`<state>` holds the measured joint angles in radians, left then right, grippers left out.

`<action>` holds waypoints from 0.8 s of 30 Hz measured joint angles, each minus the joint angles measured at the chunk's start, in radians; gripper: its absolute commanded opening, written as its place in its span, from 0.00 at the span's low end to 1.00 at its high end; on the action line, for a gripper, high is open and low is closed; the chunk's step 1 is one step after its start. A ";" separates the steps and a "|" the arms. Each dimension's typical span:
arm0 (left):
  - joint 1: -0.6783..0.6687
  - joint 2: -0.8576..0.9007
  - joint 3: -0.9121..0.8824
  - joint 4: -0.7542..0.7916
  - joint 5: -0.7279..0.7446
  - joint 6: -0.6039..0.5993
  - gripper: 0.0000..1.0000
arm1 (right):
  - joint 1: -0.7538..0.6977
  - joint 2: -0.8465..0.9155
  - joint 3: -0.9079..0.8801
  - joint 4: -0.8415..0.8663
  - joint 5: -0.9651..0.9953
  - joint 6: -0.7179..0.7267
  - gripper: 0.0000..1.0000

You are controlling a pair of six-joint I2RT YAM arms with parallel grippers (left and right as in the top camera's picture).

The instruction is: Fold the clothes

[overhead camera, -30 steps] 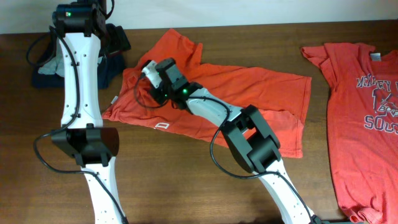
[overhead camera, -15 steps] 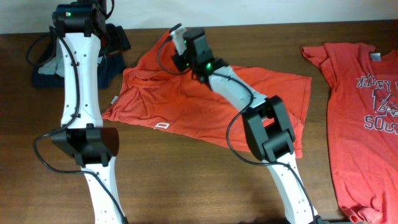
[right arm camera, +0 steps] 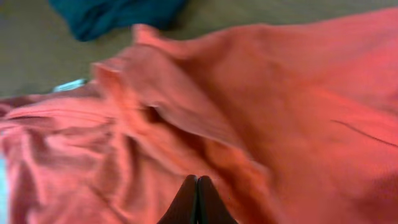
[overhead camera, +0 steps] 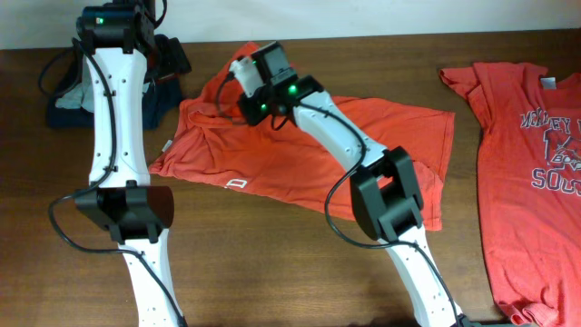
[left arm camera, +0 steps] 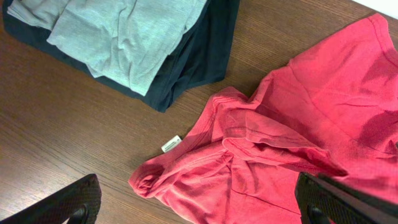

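**Wooden table** (overhead camera: 272,250): dark brown, its grain running left to right; it fills nearly the whole overhead view.

**Wall** (overhead camera: 381,16): a pale strip along the far edge of the table.

**Navy garment** (overhead camera: 64,116): 1 dark blue piece lying flat on the table at the far left.

**Grey garment** (left arm camera: 118,31): 1 light grey piece, softly creased, resting on top of the navy one; a navy border shows along 2 of its sides in the left wrist view.
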<state>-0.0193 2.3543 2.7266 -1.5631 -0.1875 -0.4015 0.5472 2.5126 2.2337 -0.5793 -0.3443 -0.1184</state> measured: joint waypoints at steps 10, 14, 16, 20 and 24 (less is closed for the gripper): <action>0.000 0.000 0.000 0.000 0.000 0.000 0.99 | 0.070 0.009 -0.003 0.025 -0.023 0.003 0.04; 0.000 0.000 0.000 0.000 0.000 0.000 0.99 | 0.075 0.051 -0.003 0.034 -0.024 0.003 0.04; 0.000 0.000 0.000 0.000 0.000 0.000 0.99 | 0.076 0.077 -0.003 0.034 -0.024 0.002 0.04; 0.000 0.000 0.000 0.000 0.000 0.000 0.99 | 0.078 0.124 -0.007 0.058 -0.025 0.004 0.04; 0.000 0.000 0.000 0.000 0.000 0.000 0.99 | 0.084 0.126 -0.007 0.088 -0.028 0.015 0.04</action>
<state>-0.0193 2.3543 2.7266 -1.5631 -0.1871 -0.4015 0.6312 2.6381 2.2269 -0.4915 -0.3721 -0.1032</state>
